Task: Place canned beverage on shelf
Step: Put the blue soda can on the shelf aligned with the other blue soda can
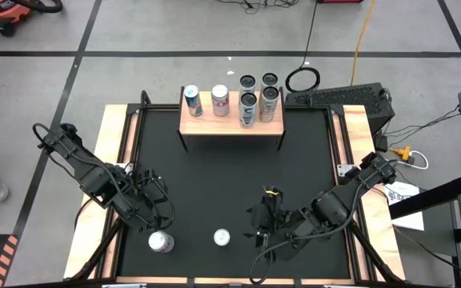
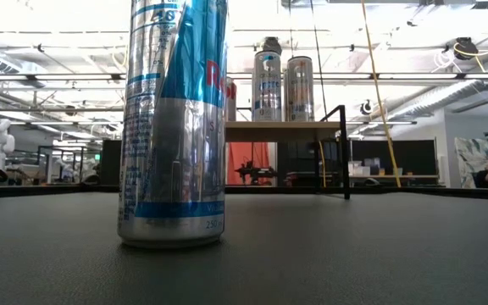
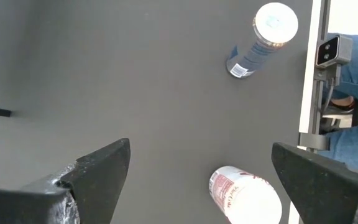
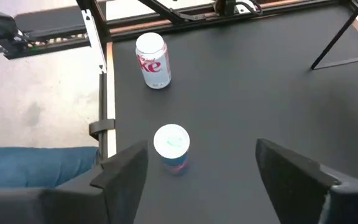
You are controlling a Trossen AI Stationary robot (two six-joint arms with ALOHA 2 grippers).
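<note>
At the far edge of the black table (image 1: pixel 230 192) stands the shelf (image 1: pixel 230 122), a low pale-wood top on thin black legs, carrying six upright cans: a blue-and-silver can (image 1: pixel 192 101), a silver can (image 1: pixel 220 100), and four slim cans (image 1: pixel 258 105) at its right end. Two of the slim cans (image 1: pixel 258 81) stand just behind the other two. Near the front edge, a slim blue can (image 1: pixel 222 237) and a Diet Coke can (image 1: pixel 161 242) stand upright, apart from each other. The left gripper (image 1: pixel 152 210) hovers just beside the Diet Coke can with its fingers spread wide, empty. The right gripper (image 1: pixel 256 226) sits beside the slim blue can, fingers parted and holding nothing. The low view alone shows the slim blue can's label close up and the shelf's underside, while only the wrist views reveal a person's blue-jeaned leg (image 4: pixel 36 165) past the table's front edge.
</note>
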